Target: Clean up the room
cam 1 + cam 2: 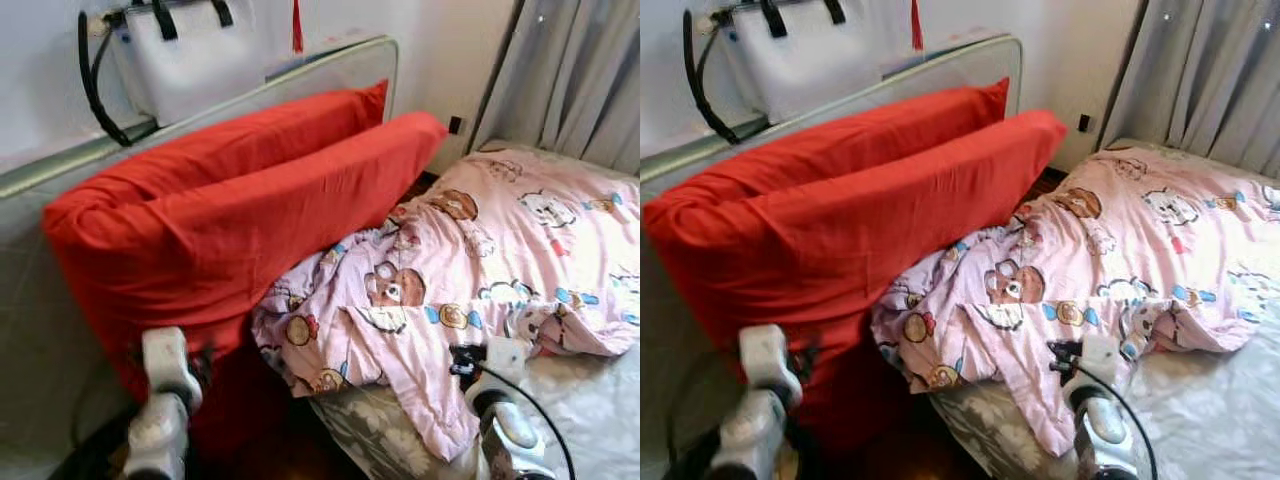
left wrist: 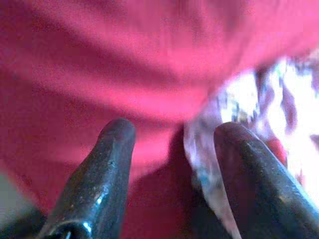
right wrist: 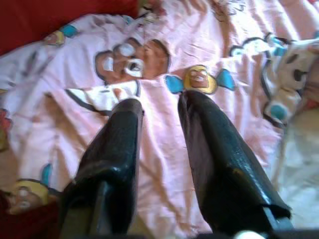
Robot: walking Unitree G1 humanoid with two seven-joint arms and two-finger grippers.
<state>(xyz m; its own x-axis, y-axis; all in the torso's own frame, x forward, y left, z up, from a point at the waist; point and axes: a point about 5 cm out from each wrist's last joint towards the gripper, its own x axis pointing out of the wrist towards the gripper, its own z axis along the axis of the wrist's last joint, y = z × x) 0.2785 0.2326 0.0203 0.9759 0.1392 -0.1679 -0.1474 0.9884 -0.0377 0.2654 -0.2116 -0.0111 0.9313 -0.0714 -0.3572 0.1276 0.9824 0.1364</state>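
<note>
The left tool (image 2: pixel 169 144) has its two black fingers (image 2: pixel 107 169) spread apart with nothing between them. It points at the lower face of the red pillow (image 1: pixel 230 210), close enough that the pillow fabric is blurred in the left wrist view. One edge of the pink quilt (image 1: pixel 470 260) lies just beside one finger; whether it touches cannot be determined.

The right tool (image 3: pixel 159 107) also has its fingers (image 3: pixel 119 144) separated, with a narrow gap. They rest over the pink quilt, near a printed cartoon figure. Contact with the fabric cannot be confirmed.

In the head views, both tools are cut off by the lower frame edge; the silver wrists are visible.

Relative to the red pillow: the pink quilt lies crumpled against its lower right side, spread across the bed (image 1: pixel 590 400). The red pillow (image 1: pixel 260 125) is folded double. It leans on the grey headboard (image 1: pixel 60 165). A white bag (image 1: pixel 190 60) sits above the headboard, partly cut off. Grey curtains (image 1: pixel 575 70) hang beyond the quilt.
</note>
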